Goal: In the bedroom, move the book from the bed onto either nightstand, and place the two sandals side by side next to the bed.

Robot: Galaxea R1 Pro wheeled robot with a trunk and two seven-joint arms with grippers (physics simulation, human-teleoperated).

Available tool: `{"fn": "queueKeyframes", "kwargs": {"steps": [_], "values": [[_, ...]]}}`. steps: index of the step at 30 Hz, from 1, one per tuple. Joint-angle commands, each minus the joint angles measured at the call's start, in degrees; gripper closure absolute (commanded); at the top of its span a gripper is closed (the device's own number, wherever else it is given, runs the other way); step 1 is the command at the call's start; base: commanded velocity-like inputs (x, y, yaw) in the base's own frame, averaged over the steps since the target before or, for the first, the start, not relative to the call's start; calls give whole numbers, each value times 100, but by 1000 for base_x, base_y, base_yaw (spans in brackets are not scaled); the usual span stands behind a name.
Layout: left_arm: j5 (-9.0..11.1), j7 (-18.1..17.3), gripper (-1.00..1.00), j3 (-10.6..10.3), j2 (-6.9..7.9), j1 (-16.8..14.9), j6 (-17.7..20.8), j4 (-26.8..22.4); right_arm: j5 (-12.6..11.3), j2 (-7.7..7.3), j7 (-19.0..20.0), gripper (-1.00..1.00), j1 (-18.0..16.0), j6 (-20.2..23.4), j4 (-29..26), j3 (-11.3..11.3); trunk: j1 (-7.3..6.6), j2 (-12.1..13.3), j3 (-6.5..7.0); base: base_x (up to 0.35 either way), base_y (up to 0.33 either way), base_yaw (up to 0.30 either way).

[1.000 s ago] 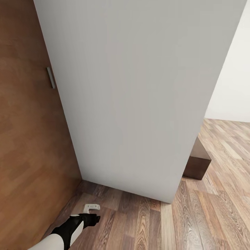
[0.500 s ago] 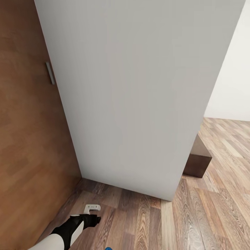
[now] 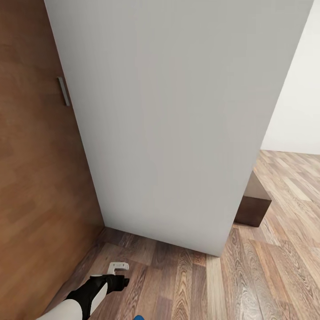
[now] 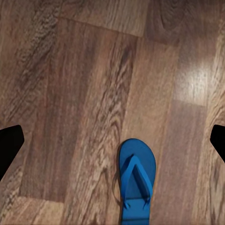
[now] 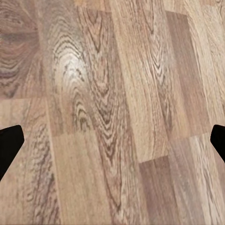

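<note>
Step in hand: judged to be the sandal part of the task; the robot faces a grey wall panel (image 3: 178, 120) that takes up most of the head view, with a brown wooden door (image 3: 40, 186) at the left.
Sandal: one blue sandal (image 4: 136, 180) lies flat on the wood-plank floor (image 4: 84, 93), lower centre of the left wrist view; a blue sliver (image 3: 138, 318) at the bottom edge of the head view is likely the same one.
Left gripper (image 4: 112, 143): fingers spread wide, empty, above the sandal.
Right gripper (image 5: 112, 143): wide apart, empty, over bare floor.
Other items: dark bench corner (image 3: 253, 204) at the right.
Next move: lower the left gripper onto the sandal and close.
</note>
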Motion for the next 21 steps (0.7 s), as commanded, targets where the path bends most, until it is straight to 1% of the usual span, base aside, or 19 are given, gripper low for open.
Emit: {"fn": "queueKeyframes", "kwargs": {"steps": [1, 21], "values": [[-3, -13, -100, -2, 0, 0, 35, -12, 6, 3, 0, -100, -4, -24, 3, -17, 21, -42, -23, 0, 0, 0], [-3, -14, -100, -2, 1, 0, 53, -9, 10, 11, 0, -100, -4, -24, 0, -11, 460, -844, -382, 0, 0, 0]]}}
